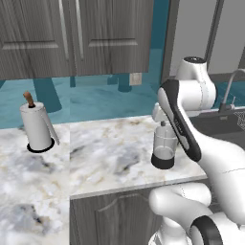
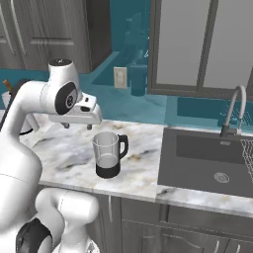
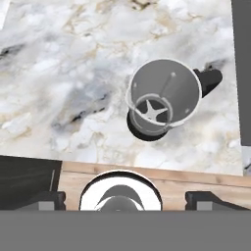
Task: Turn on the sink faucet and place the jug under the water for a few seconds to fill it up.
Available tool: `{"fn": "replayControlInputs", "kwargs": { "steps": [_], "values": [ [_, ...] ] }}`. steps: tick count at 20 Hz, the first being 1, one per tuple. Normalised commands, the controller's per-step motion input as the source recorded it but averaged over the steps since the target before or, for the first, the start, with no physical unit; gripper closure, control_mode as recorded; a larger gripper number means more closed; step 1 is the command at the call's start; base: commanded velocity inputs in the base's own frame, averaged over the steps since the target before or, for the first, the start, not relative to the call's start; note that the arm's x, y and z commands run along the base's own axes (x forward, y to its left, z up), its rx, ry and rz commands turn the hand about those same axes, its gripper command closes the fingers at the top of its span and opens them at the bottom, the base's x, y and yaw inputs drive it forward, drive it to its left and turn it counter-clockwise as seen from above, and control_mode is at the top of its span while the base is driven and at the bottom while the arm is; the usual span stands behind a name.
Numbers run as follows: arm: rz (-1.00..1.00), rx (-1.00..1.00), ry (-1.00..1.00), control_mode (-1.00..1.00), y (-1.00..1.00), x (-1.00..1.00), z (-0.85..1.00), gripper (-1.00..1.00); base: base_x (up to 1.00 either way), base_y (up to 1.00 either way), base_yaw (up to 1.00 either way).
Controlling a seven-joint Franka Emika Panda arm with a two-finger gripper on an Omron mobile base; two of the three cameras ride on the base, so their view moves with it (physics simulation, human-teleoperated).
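The clear glass jug with its black base and black handle stands upright on the marble counter, left of the sink. My gripper hovers above the counter, up and to the left of the jug, touching nothing. In the hand view the jug is seen from above, right of centre, and the fingertips stand wide apart, so the gripper is open and empty. The gooseneck sink faucet rises behind the dark basin at the right. No water stream is in view. From the left base the jug sits beside my forearm.
A white paper-towel roll with a brown knob stands at the counter's far left. A wire rack sits at the sink's right edge. Grey wall cabinets hang above. The counter's front edge runs just below the jug.
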Motion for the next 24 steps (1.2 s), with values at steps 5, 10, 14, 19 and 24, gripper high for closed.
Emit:
{"fn": "replayControlInputs", "kwargs": {
  "steps": [5,10,14,19,24],
  "values": [
    [0.0,0.0,0.0,-1.0,0.0,-0.39,-0.08,-1.0,0.0,0.0,0.0],
    [0.03,0.0,-0.02,-1.0,0.0,-0.43,0.0,-1.0,0.0,0.0,0.0],
    [0.02,0.0,0.0,-1.0,0.0,-0.15,0.0,-1.0,0.0,0.0,0.0],
    [0.0,0.0,0.0,-1.0,0.0,0.0,0.0,-1.0,0.0,0.0,0.0],
    [0.02,0.0,0.0,-1.0,0.02,-0.17,0.0,-1.0,0.0,0.0,0.0]
  ]
}}
